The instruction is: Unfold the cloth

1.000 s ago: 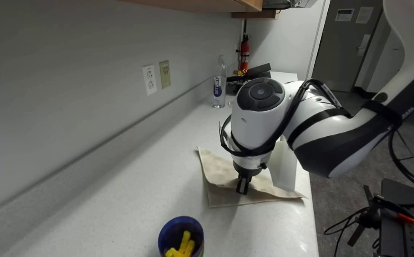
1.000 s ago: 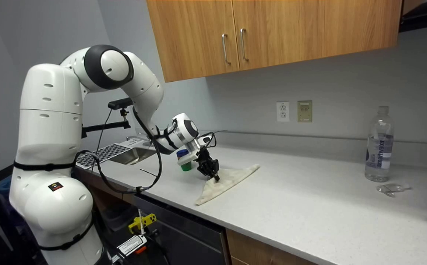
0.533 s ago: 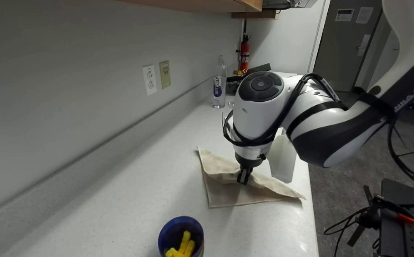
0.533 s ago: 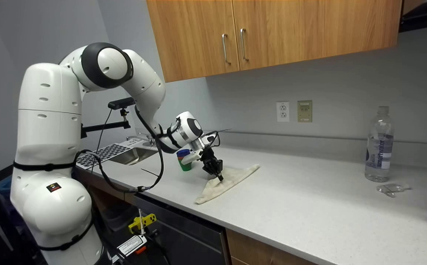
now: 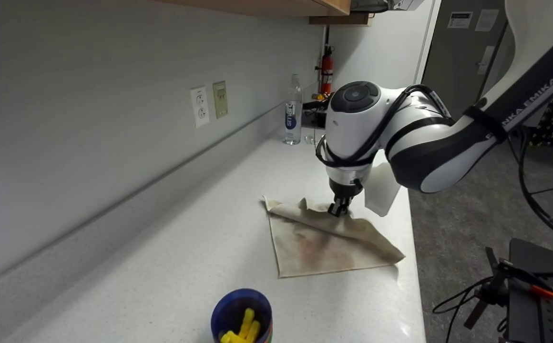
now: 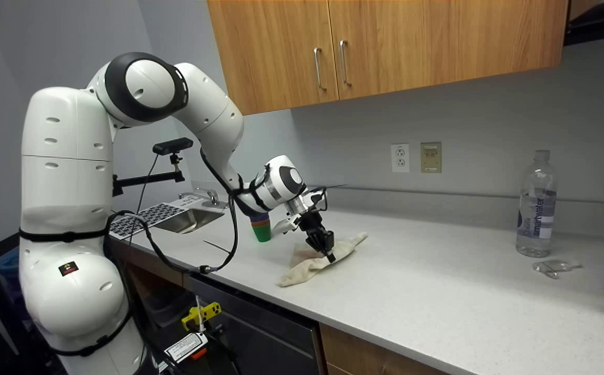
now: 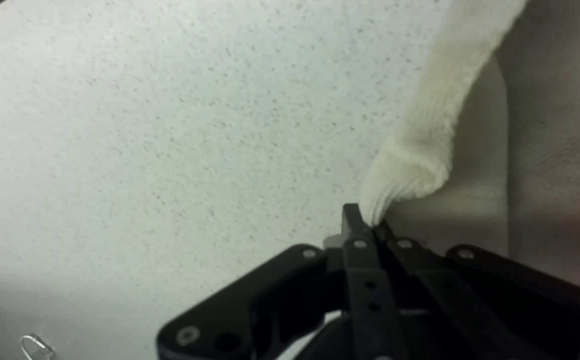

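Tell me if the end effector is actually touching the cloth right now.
Touching. The wrist view shows it plainly: the end effector is closed on the cloth, whose bunched edge narrows into the grip with no gap visible.

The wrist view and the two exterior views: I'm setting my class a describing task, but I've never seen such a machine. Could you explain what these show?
The machine is a white and black robot arm. Two views come from cameras outside it; the close-up comes from a camera on its wrist, looking along its black fingers.

On the pale counter are a beige cloth, partly folded over, a blue-rimmed cup with yellow pieces inside, and a water bottle.

The fingers are closed on part of the cloth; the stated job is to unfold it.
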